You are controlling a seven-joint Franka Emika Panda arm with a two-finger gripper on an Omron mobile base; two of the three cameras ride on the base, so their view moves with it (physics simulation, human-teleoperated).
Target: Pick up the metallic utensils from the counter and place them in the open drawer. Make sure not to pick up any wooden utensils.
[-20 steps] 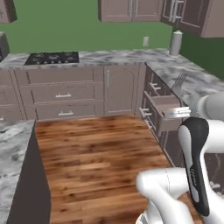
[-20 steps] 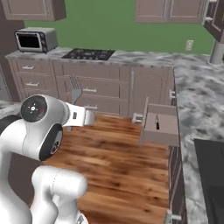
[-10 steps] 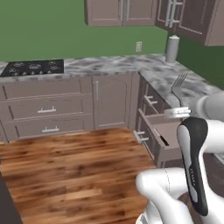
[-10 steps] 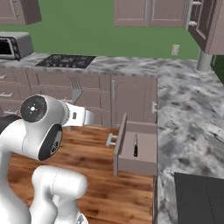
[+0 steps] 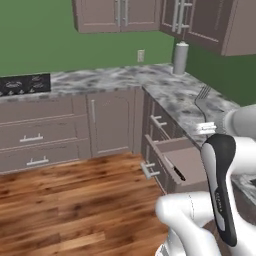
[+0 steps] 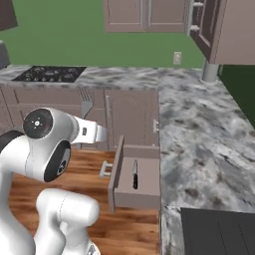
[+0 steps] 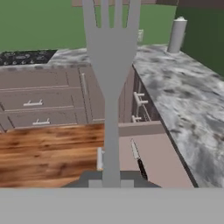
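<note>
No readable text, label, brand, number or sign appears anywhere in these views; the dark band on the robot arm (image 5: 223, 200) carries a small pale marking, but it is too blurred to make out.

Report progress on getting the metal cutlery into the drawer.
Done: the black-handled knife already lies in the open drawer. In hand: the claw is shut on the grey fork, held upright, tines up. Left: lower the fork into the drawer and release it.
</note>
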